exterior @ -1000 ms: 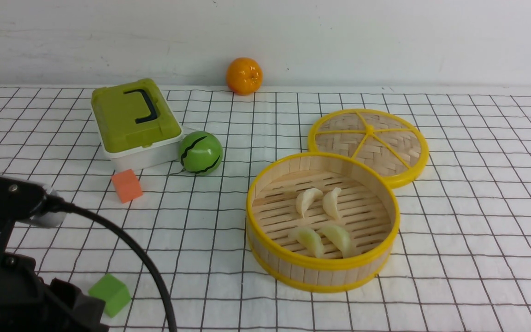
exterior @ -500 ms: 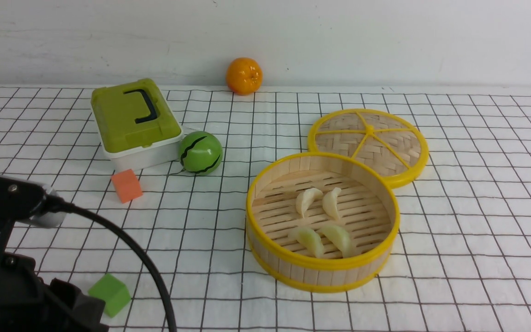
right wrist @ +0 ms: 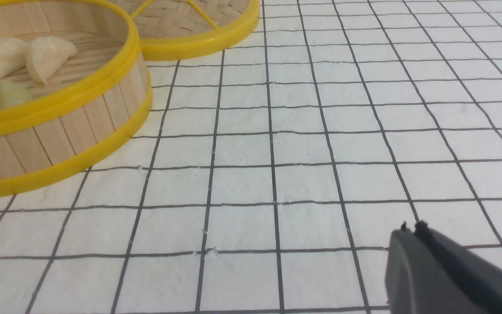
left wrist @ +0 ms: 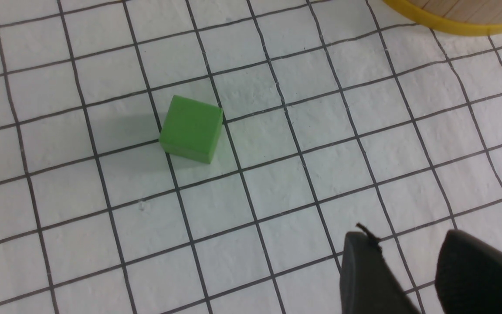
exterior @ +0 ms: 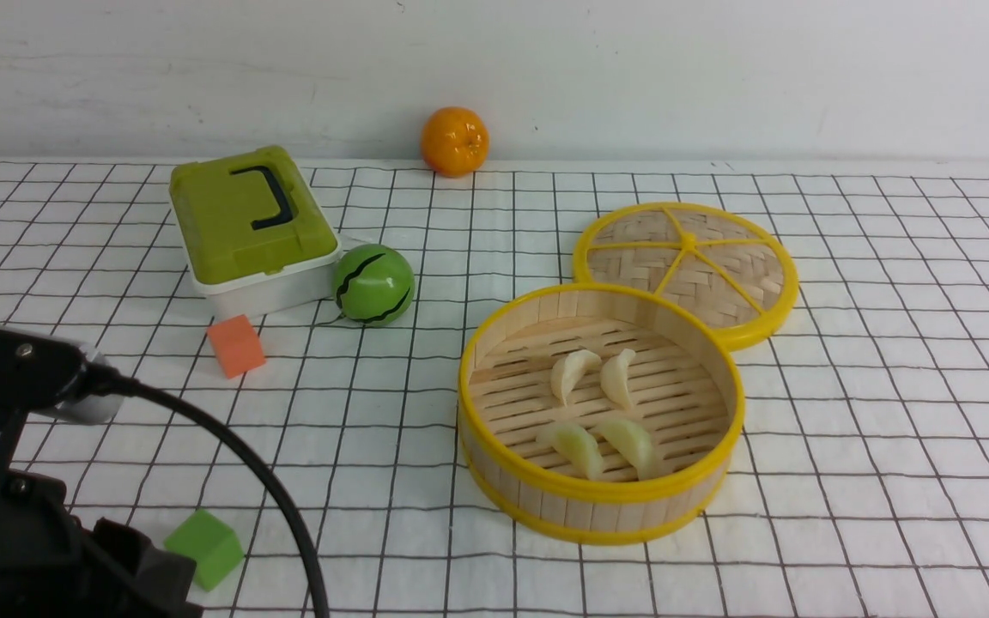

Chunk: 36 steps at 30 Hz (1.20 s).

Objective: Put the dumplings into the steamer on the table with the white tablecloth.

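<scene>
On the table (exterior: 889, 412), on the white tablecloth (exterior: 846, 532) with its black checks, the steamer (exterior: 602, 506) stands right of centre, its lid (exterior: 688, 266) touching its far side. All four dumplings (exterior: 585, 403) lie inside it on the slats. The left pincer (left wrist: 412, 261) hangs spread and empty near a green cube (left wrist: 191, 128); the right pincer (right wrist: 412, 231) is pressed together, empty, right of the steamer.

No text, label, brand, number or sign is readable on any thing in these views.
</scene>
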Motion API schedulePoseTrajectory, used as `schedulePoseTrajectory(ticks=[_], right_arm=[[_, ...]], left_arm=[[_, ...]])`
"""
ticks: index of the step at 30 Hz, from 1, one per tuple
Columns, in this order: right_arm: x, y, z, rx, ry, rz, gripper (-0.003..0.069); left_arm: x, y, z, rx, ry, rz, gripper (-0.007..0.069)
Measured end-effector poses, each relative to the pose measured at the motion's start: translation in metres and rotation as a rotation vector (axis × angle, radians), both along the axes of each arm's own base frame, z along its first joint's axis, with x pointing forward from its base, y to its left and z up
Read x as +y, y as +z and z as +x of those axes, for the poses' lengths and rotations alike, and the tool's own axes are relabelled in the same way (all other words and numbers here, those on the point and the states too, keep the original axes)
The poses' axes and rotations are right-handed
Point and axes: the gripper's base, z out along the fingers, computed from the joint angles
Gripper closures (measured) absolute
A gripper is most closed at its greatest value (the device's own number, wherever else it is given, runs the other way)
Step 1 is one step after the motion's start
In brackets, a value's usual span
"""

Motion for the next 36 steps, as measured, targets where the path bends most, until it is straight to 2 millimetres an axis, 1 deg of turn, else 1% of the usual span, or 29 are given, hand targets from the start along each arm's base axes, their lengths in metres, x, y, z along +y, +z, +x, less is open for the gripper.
schedulePoseTrajectory(ticks=[10,17,27,31,36], right_arm=[[0.0,0.0,0.0,0.0,0.0,0.0,0.0669],[0.0,0.0,0.0,0.0,0.0,0.001,0.0663],[0.0,0.0,0.0,0.0,0.0,0.001,0.0654],[0.0,0.0,0.0,0.0,-0.001,0.002,0.065],[0.0,0.0,0.0,0.0,-0.001,0.003,0.0643]], left_arm=[[0.0,0.0,0.0,-0.003,0.0,0.004,0.0385],[0.008,0.0,0.004,-0.052,-0.002,0.121,0.0385],[0.011,0.001,0.005,-0.081,-0.004,0.16,0.0385],[0.011,0.003,0.002,-0.081,-0.002,0.132,0.0385],[0.013,0.01,-0.013,-0.059,-0.004,0.009,0.039]])
